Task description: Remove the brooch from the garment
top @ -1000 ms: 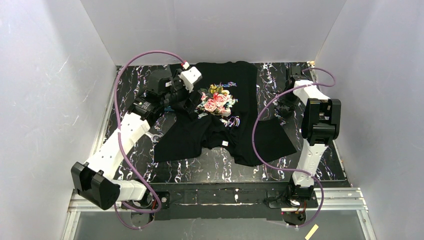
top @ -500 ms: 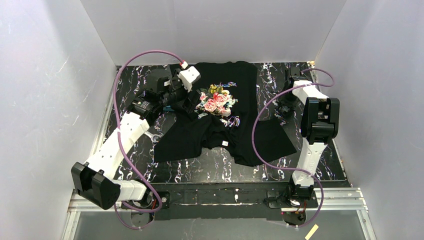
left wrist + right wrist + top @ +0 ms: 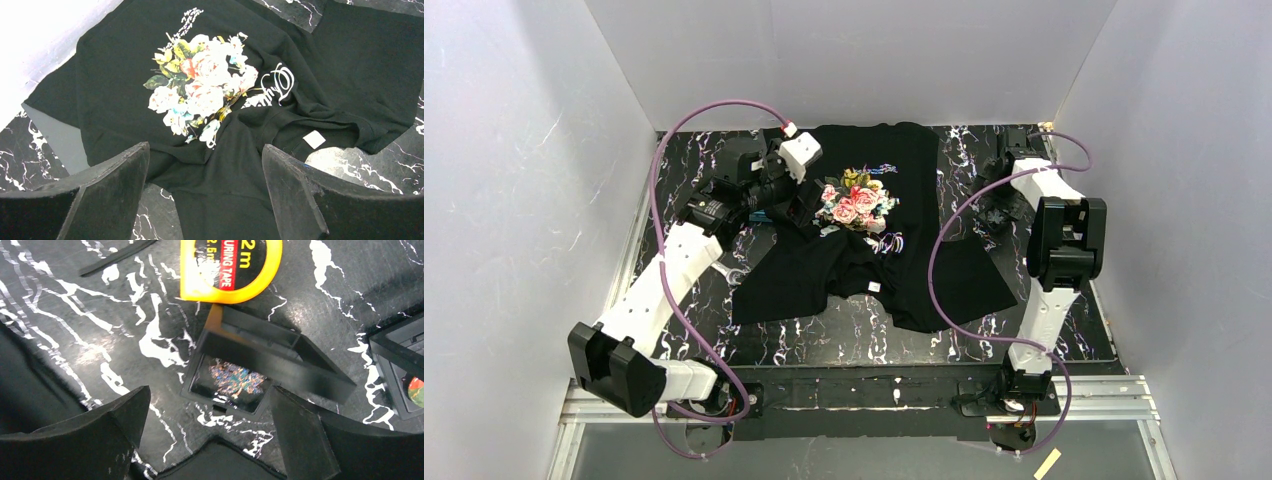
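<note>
The garment [image 3: 909, 175], a black T-shirt with a rose bouquet print [image 3: 200, 92], white lettering and a small white neck label [image 3: 314, 139], lies rumpled on the marbled table. My left gripper [image 3: 205, 147] hovers open over its left part with nothing between the fingers; from above it [image 3: 796, 207] sits just left of the bouquet. At the table's right, my right gripper [image 3: 209, 392] stands open above a small black box [image 3: 280, 357]. A glittery multicoloured brooch [image 3: 235, 379] lies inside that box, free of the fingers.
A yellow measuring tape [image 3: 230, 270] lies just beyond the box. Another black container [image 3: 395, 347] stands at the right edge of the right wrist view. The black marbled table [image 3: 844, 330] is walled by white panels. Purple cables [image 3: 944, 260] loop over both arms.
The right gripper's jaws have spread wide apart over the black box. The left gripper has drawn slightly left, away from the bouquet print.
</note>
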Motion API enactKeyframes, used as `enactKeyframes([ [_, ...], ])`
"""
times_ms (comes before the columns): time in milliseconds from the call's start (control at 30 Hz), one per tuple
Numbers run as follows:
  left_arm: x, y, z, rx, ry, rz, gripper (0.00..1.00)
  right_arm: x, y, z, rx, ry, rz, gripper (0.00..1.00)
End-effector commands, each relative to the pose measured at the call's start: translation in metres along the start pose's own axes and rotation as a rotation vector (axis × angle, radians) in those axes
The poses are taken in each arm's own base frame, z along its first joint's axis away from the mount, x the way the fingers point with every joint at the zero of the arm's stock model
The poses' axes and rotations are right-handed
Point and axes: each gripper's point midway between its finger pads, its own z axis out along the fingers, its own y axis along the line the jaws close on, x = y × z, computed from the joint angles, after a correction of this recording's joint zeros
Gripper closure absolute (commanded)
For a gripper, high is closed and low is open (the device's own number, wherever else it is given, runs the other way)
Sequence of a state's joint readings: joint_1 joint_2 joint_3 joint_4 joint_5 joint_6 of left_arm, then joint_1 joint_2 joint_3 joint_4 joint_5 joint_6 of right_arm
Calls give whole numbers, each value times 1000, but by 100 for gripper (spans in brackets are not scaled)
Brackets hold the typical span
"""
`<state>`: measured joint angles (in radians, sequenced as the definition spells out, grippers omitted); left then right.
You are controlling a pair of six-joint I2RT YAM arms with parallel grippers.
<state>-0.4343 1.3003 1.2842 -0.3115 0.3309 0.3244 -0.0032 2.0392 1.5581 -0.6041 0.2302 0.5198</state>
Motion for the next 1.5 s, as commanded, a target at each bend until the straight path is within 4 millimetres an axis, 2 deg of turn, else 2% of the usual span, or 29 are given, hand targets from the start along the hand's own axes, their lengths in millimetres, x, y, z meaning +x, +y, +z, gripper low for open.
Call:
enactKeyframes([
  [0, 0, 2, -9, 6, 11, -45, 18, -22, 15, -48, -107, -70, -14, 2],
  [167, 18, 4, -17, 6, 69, -103, 15, -10, 14, -72, -162, -40, -69, 2],
  [267, 39, 4, -29, 39, 140, -136, 14, 0, 17, -92, -235, -26, -162, 2],
  [400, 86, -4, -59, 146, 292, -127, 13, 22, 23, -124, -404, 9, -423, 2],
  [533, 140, -31, -94, 289, 462, -69, 15, 52, 14, -145, -539, 42, -753, 2],
  [633, 177, -51, -110, 365, 534, -4, 15, 82, 8, -155, -574, 74, -959, 2],
  [800, 220, -65, -115, 434, 627, 27, 22, 135, -12, -147, -540, 172, -1212, 3],
  [933, 244, -62, -108, 430, 680, 46, 26, 166, -30, -133, -496, 248, -1295, 4],
  [1033, 260, -64, -105, 447, 709, 94, 27, 175, -39, -121, -462, 280, -1320, 6],
  [1200, 286, -74, -104, 486, 772, 165, 28, 178, -48, -104, -405, 315, -1335, 8],
  [1367, 308, -67, -92, 437, 822, 209, 29, 181, -54, -93, -375, 341, -1352, 9],
  [1467, 316, -63, -88, 415, 842, 224, 33, 186, -63, -86, -354, 366, -1378, 10],
])
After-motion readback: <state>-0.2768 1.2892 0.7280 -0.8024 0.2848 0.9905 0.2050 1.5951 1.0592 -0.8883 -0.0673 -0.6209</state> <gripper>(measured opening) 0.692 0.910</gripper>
